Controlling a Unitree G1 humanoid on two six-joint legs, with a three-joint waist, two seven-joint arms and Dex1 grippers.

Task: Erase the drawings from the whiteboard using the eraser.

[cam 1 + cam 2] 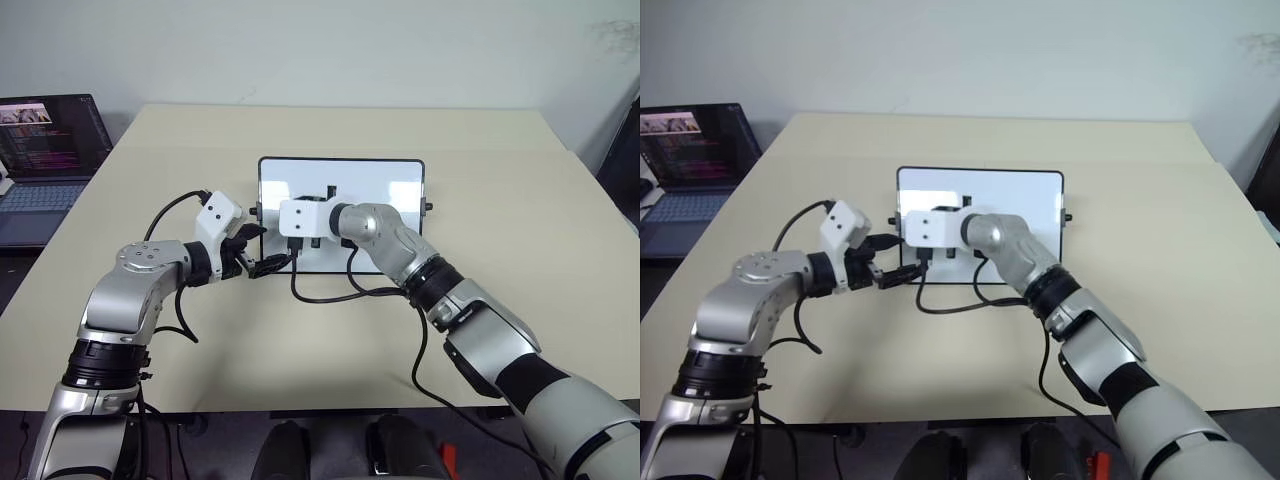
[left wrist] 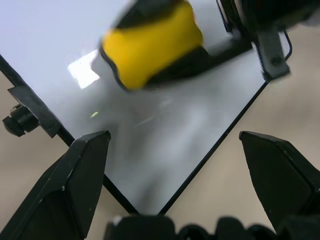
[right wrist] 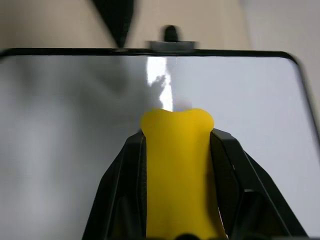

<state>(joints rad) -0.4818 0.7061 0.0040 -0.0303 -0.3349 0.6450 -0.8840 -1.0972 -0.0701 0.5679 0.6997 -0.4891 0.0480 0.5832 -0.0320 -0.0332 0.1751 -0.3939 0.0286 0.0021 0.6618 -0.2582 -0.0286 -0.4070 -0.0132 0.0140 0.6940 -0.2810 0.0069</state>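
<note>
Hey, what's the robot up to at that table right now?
It's wiping a small whiteboard that stands on the table. The right tool is shut on a yellow eraser and holds it at the board's white surface. The left tool is open beside the board's lower left corner, with that corner lying between its fingers, not gripped. No red drawings can be seen on the visible parts of the board. An open laptop sits off to the left.

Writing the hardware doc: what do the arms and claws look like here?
Both arms are silver-grey metal with black joint bands. Each wrist carries a white boxy module, and loose black cables loop from the forearms. The left claw and right claw each have two black, wedge-shaped tapering fingers.
</note>
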